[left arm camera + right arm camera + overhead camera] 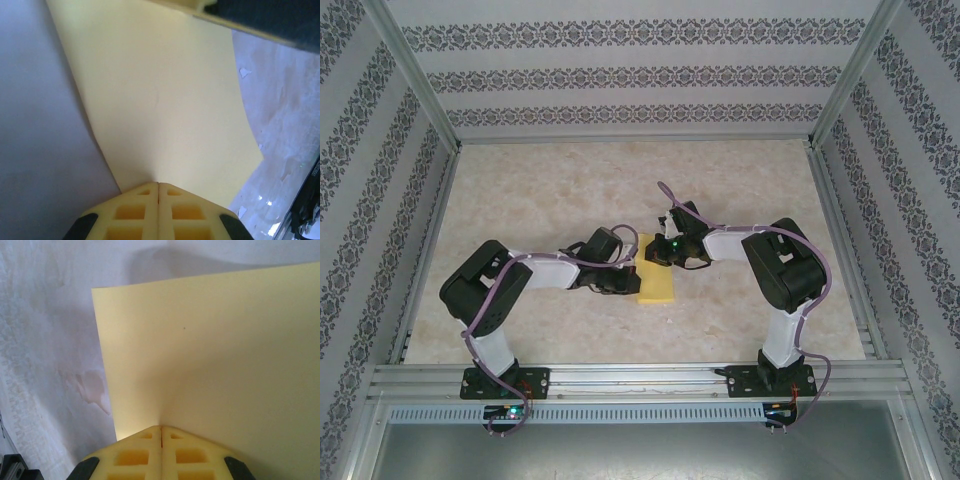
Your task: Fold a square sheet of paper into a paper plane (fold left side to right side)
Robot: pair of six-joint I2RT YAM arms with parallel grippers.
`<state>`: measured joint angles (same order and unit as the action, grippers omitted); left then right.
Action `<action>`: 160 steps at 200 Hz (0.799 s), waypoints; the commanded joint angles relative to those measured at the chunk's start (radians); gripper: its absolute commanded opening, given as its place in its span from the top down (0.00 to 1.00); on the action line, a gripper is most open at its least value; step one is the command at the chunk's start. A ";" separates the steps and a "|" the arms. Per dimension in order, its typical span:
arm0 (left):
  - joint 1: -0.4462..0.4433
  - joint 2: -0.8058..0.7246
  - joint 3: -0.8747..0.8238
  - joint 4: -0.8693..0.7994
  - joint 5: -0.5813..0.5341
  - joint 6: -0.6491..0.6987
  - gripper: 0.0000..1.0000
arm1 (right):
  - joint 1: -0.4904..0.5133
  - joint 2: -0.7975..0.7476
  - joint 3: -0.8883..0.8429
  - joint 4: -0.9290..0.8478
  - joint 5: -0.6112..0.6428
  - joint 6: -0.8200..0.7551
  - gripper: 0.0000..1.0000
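The square sheet of paper (657, 287) lies near the table's middle as a narrow yellow rectangle, longer front to back. My left gripper (632, 272) reaches it from the left, and my right gripper (663, 252) meets its far end from the right. In the left wrist view the gripper (158, 184) is shut, tips against the slightly curved paper (160, 100). The right wrist view has its gripper (161, 427) shut too, tips resting on the flat sheet (215, 350) near its left edge. The paper's edge sits between the left gripper's jaws.
Both arms bend inward over the marble-patterned tabletop (550, 190). Patterned walls (640, 70) and metal frame rails (640, 375) box in the workspace. A white fleck (90, 385) marks the table in front of the sheet. Part of the right gripper's finger (260, 20) crosses the left wrist view's top.
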<state>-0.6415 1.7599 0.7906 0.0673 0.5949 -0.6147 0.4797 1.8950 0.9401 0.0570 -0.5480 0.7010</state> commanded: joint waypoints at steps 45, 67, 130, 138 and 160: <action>-0.074 -0.010 -0.097 -0.045 0.018 -0.081 0.96 | -0.024 0.048 -0.047 -0.080 0.111 -0.018 1.00; -0.088 -0.029 -0.129 -0.046 0.009 -0.098 0.96 | -0.024 0.052 -0.046 -0.082 0.111 -0.018 1.00; -0.119 -0.066 -0.149 -0.094 -0.013 -0.105 0.96 | -0.024 0.050 -0.044 -0.086 0.116 -0.020 1.00; -0.122 -0.069 -0.149 -0.097 -0.015 -0.107 0.96 | -0.024 0.048 -0.044 -0.086 0.114 -0.021 1.00; -0.126 -0.086 -0.153 -0.100 -0.019 -0.110 0.96 | -0.025 0.046 -0.046 -0.082 0.110 -0.023 1.00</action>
<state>-0.7254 1.6798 0.6788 0.1364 0.5449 -0.7109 0.4774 1.8950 0.9356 0.0570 -0.5629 0.7006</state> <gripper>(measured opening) 0.044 0.043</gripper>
